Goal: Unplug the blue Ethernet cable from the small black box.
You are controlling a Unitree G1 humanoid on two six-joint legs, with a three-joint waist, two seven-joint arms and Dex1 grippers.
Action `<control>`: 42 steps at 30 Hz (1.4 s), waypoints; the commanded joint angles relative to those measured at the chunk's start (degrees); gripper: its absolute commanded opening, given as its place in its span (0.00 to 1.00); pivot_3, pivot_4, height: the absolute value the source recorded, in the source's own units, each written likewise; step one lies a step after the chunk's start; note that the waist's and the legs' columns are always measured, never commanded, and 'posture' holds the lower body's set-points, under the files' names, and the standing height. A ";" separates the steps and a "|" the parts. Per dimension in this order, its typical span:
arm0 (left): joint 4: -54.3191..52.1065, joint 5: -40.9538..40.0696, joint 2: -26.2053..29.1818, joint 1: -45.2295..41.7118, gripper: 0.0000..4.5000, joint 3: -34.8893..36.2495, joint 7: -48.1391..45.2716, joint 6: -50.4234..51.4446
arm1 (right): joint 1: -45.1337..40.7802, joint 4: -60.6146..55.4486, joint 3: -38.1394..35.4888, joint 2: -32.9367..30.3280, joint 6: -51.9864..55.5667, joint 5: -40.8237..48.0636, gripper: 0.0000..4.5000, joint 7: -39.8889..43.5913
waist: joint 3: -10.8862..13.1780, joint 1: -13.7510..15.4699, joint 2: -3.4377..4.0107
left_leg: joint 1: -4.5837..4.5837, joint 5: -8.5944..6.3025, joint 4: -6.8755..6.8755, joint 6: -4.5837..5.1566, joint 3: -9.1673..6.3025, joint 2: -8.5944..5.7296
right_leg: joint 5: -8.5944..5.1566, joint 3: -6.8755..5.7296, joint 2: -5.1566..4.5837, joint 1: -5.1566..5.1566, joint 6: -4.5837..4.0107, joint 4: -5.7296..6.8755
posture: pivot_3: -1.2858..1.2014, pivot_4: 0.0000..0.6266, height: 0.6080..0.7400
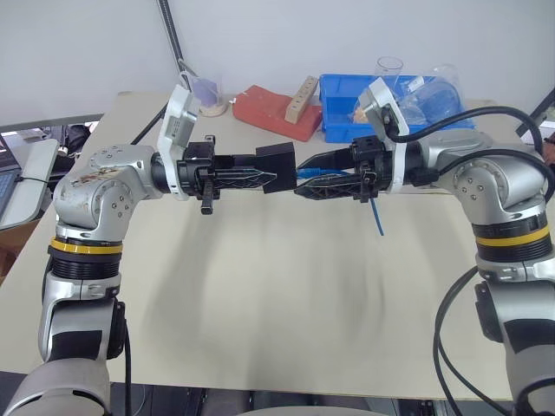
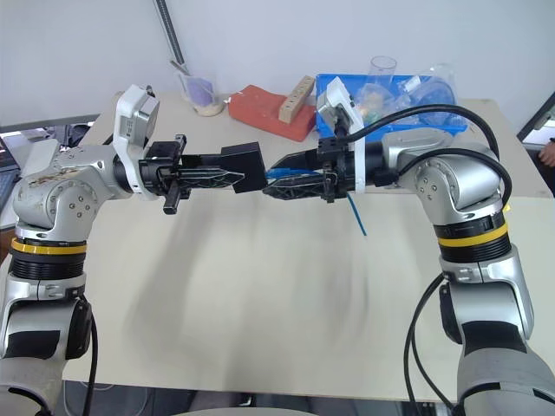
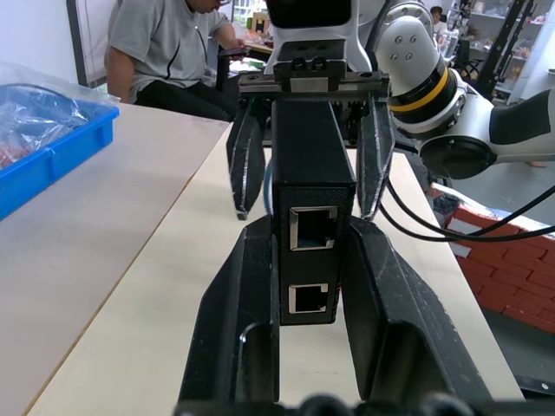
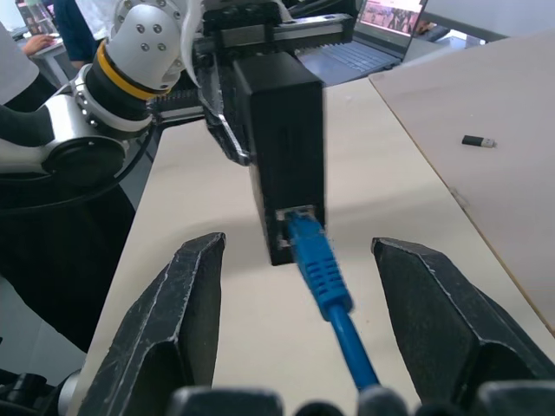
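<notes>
The pale bench (image 1: 260, 303) fills the middle and lower part of the head views, with the two arms meeting above its far half. At the upper right of those views a blue bin (image 1: 342, 104) stands at the back edge, with a red brick-shaped block (image 1: 277, 111) just left of it, a wooden block (image 1: 301, 97) leaning on that block, and a clear cup (image 1: 390, 69) in the bin. A person sits beyond the bench in the upper left of the left wrist view.

The left gripper (image 1: 260, 178) reaches in from the left, its fingers clamped tight on the small black box (image 1: 277, 162), held above the bench just left of centre. The right gripper (image 1: 316, 178) comes from the right; its fingers stand partly apart on either side of the blue Ethernet cable (image 4: 325, 277), not touching it in the right wrist view. The plug sits in the box's socket, and the cord hangs down from the right gripper toward the bench.

A tiny dark chip (image 4: 479, 140) lies on the bench, well apart.
</notes>
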 commanded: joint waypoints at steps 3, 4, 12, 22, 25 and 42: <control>-2.05 -0.73 0.95 -1.45 0.11 0.85 -0.74 -0.37 | -1.66 0.69 -2.73 0.48 -0.83 -0.39 0.40 1.24 | 0.00 0.00 0.00 | 0.00 0.00 0.00 0.00 0.00 0.00 | 0.00 0.00 0.00 0.00 0.00 0.00 | 0.52 0.24 0.99; -2.06 -0.75 0.96 -1.44 0.11 0.86 -0.73 -0.33 | -1.76 0.83 -2.77 0.43 -0.67 -0.40 0.34 1.52 | 0.00 -0.01 0.00 | 0.00 0.00 0.00 0.00 0.00 0.00 | 0.00 0.00 0.00 0.00 0.00 0.00 | 0.52 0.24 0.99; -1.86 -0.57 1.05 -1.43 0.11 0.61 -0.77 -0.60 | -2.88 2.22 -3.50 0.23 0.36 -0.35 0.26 3.02 | 0.00 0.02 0.00 | 0.00 0.00 0.00 0.00 0.00 0.00 | 0.00 0.00 0.00 0.00 0.00 -0.01 | 0.52 0.24 0.99; -1.38 -0.11 0.91 -1.70 0.11 0.45 -1.06 -1.04 | -3.52 2.54 -3.45 0.35 1.19 -0.43 0.26 4.07 | 0.00 0.03 0.00 | 0.00 0.00 -0.01 0.00 0.01 0.00 | 0.00 0.00 0.01 -0.01 0.00 -0.01 | 0.52 0.24 0.99; -1.44 -0.10 0.90 -1.74 0.11 0.48 -1.04 -1.03 | -3.08 2.25 -3.22 0.13 1.02 -0.68 0.26 4.37 | 0.00 0.02 0.00 | 0.00 0.00 -0.01 0.00 0.01 0.00 | 0.00 0.00 0.01 -0.01 0.00 -0.01 | 0.52 0.24 0.99; -2.09 -0.31 0.91 -1.16 0.11 0.72 -0.73 -0.95 | -3.77 3.18 -2.74 1.17 0.10 -3.55 0.26 5.71 | 0.01 0.02 0.00 | 0.00 0.00 -0.01 0.00 0.01 0.00 | 0.00 0.00 0.02 -0.01 0.00 -0.02 | 0.52 0.24 0.99</control>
